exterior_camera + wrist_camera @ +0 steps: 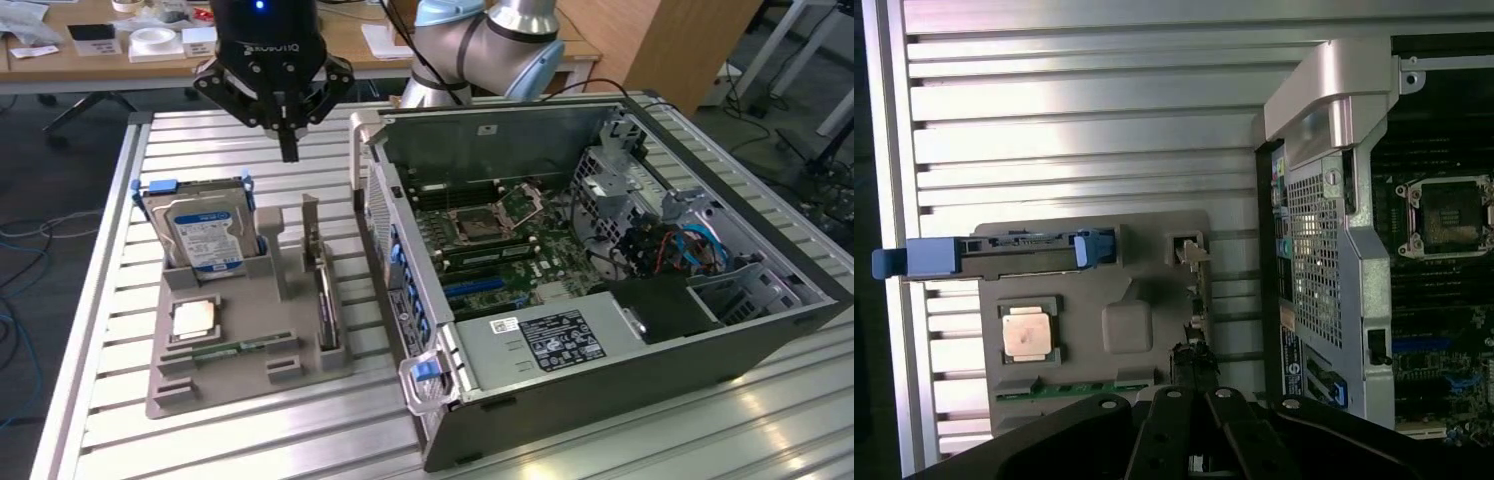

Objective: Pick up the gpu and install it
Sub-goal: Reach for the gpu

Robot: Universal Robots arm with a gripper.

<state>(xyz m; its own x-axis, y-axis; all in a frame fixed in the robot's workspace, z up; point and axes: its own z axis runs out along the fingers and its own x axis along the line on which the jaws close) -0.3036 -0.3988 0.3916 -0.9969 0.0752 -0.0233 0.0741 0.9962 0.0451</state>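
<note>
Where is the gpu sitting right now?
In the exterior view, left of centre, the gpu stands on edge in the grey holder, between the hard drive and the open computer case.

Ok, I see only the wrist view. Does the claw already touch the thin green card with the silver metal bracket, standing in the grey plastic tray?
Observer: No. In the exterior view the shut claw hangs in the air above the card, with a clear gap.
Operator: And the silver box with blue handles?
Observer: It is a hard drive, upright, its blue-white label facing the exterior camera.
Operator: What lies deeper in the open metal computer case?
Observer: A bundle of blue and red cables, toward the exterior view's right.
</note>
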